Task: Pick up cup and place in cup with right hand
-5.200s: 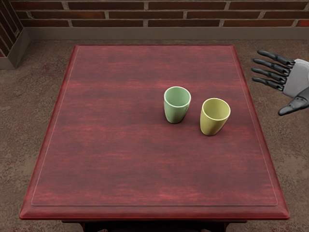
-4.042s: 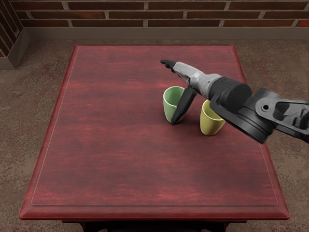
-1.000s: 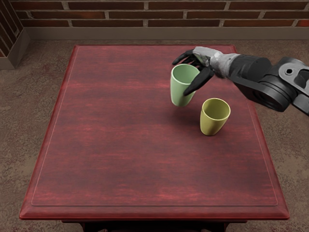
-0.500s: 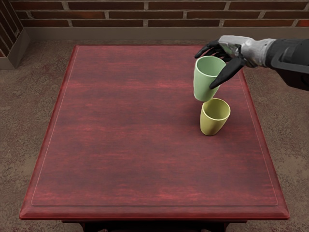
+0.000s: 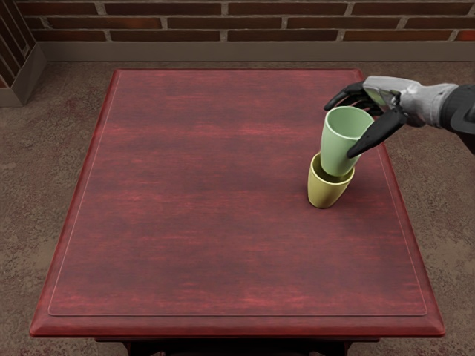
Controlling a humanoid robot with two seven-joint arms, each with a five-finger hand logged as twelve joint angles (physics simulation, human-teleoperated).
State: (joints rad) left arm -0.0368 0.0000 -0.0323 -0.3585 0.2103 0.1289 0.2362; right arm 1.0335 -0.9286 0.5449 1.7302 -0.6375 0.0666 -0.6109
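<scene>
Red wood first: the table's near edge (image 5: 223, 326) runs nearest you. Beyond it, on the right part of the top, the yellow cup (image 5: 325, 196) stands upright, its mouth upward.

Just farther, the green cup (image 5: 341, 148) is off the table, its base over the yellow mouth. From this angle you can't tell whether that base has dipped below the rim or hangs just above it. Its long axis looks close to upright, so your coming move reads as mostly straight down, with little sideways correction.

Right hand (image 5: 386, 93) is the one working, wrist to the right of the green cup. Its grip closes around the upper wall: thumb (image 5: 377, 134) across the near right side, fingers reaching around the far side. Left hand is out of view.

Judgement: carry looks done, nesting in hand, release to come. Watch for the base catching the rim and tipping the lower cup; ease down, then let go.

Farthest: brick wall (image 5: 260, 21), behind the table.
</scene>
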